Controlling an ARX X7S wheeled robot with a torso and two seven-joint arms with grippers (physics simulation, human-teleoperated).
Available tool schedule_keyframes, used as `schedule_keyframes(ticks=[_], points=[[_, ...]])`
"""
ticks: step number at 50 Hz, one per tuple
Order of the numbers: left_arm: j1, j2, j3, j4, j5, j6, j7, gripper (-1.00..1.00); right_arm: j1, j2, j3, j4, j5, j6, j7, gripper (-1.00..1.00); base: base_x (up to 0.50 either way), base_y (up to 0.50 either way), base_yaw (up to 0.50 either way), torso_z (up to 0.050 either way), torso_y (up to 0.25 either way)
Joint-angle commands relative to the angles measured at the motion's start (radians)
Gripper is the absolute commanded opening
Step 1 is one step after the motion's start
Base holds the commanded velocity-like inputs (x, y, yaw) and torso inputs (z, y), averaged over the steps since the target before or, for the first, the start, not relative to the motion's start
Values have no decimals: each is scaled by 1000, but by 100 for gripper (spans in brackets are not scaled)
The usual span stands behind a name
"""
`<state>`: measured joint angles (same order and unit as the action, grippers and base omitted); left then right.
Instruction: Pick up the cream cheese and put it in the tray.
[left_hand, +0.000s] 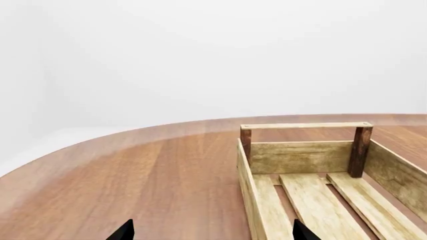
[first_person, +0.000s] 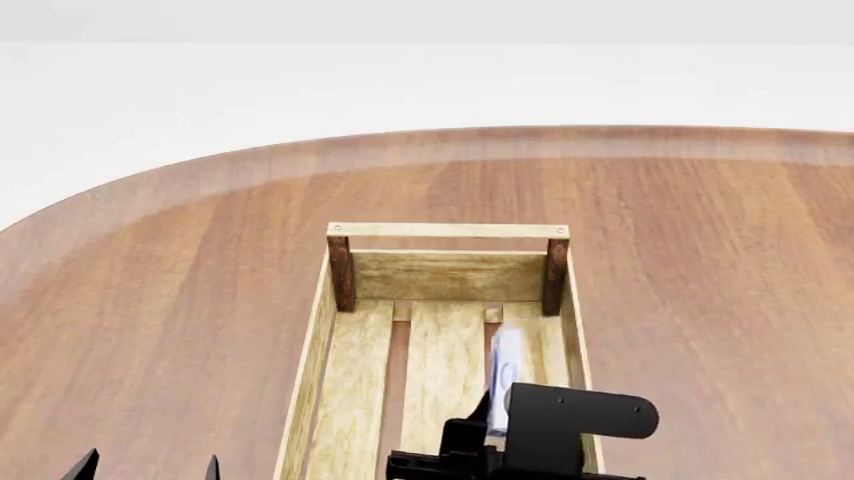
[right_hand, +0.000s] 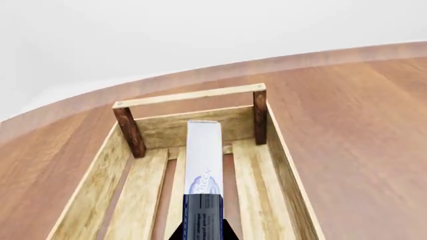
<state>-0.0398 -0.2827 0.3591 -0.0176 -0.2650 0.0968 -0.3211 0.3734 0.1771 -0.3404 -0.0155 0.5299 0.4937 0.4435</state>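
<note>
A round-edged wooden table (first_person: 174, 280) with a reddish-brown grain is seen across all three views, its top crossed by long streaks of lighter and darker wood. A paler, slightly lighter band is shown running along its curved rim (left_hand: 133, 132), most clearly in the head view and the left wrist view. Beyond the rim, a plain white floor (first_person: 200, 90) and a featureless pale backdrop (right_hand: 200, 30) are seen, and the line where they meet is too faint to be placed exactly.
</note>
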Motion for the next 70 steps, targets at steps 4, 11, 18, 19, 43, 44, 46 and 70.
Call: schedule_keyframes(ticks=[4, 11, 18, 19, 43, 44, 46, 70], points=[[-3, -2, 3, -1, -5, -1, -4, 100, 57, -51, -60, 270, -90, -165, -102, -100, 0, 0, 0, 0, 0], [-1, -5, 4, 3, -7, 0, -6, 100, 96, -78, -88, 399, -114, -213, -137, -100, 0, 0, 0, 0, 0], [-2, -6, 6, 3, -10, -1, -7, 100, 143, -110, -91, 550, -115, -267, -169, -100, 0, 0, 0, 0, 1], [-3, -7, 6, 3, -10, -1, -7, 100, 148, -111, -92, 565, -116, -275, -173, -100, 0, 0, 0, 0, 0], [-3, -12, 11, 6, -17, 1, -10, 100, 237, -149, -190, 807, -154, -362, -160, -100, 0, 0, 0, 0, 0], [-3, -13, 11, 6, -17, 1, -10, 100, 237, -148, -192, 806, -152, -362, -159, -100, 0, 0, 0, 0, 0], [-3, -13, 12, 6, -17, 1, -10, 100, 238, -147, -195, 806, -149, -363, -157, -100, 0, 0, 0, 0, 0], [-5, -19, 15, 9, -26, -1, -16, 100, 262, -118, -231, 756, -121, -344, -130, -100, 0, 0, 0, 0, 1]])
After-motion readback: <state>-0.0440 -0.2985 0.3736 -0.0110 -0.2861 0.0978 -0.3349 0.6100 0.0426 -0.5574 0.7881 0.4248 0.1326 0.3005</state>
